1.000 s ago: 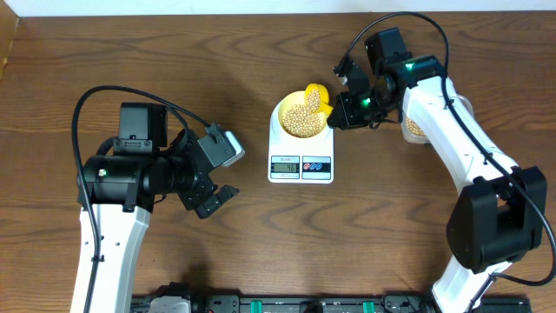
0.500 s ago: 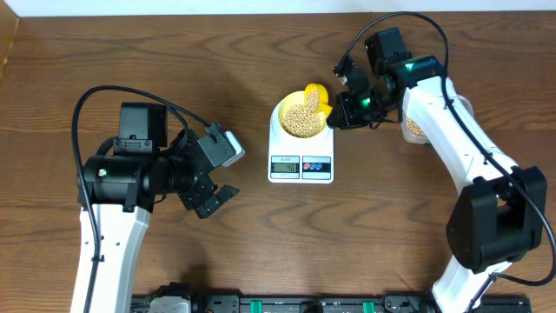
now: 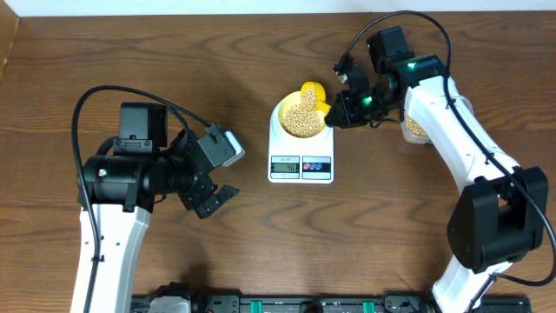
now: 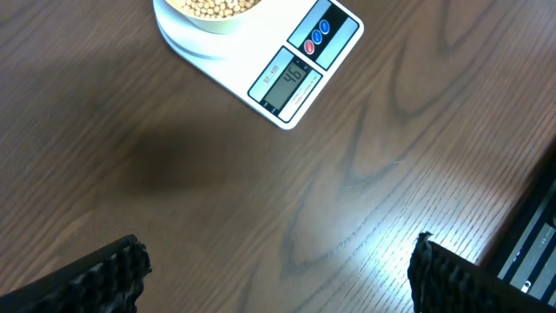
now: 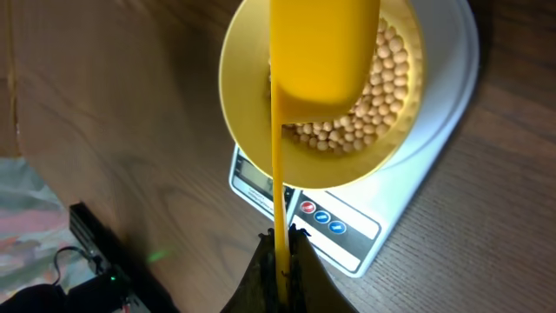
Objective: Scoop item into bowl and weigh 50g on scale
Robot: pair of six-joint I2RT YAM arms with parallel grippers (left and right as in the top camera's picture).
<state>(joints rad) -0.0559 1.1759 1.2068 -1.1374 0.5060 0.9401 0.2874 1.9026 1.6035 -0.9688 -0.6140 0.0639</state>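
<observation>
On the scale (image 3: 301, 149) sits the yellow bowl (image 5: 233, 96), heaped with beans (image 5: 365, 113). Just right of the scale's far end, the right claw (image 3: 340, 111) is clamped on the handle of a yellow scoop (image 3: 314, 92), whose cup hangs over the bowl. Left of the scale, the left claw (image 4: 274, 261) hovers over the table (image 3: 174, 69), jaws wide apart, holding nothing
</observation>
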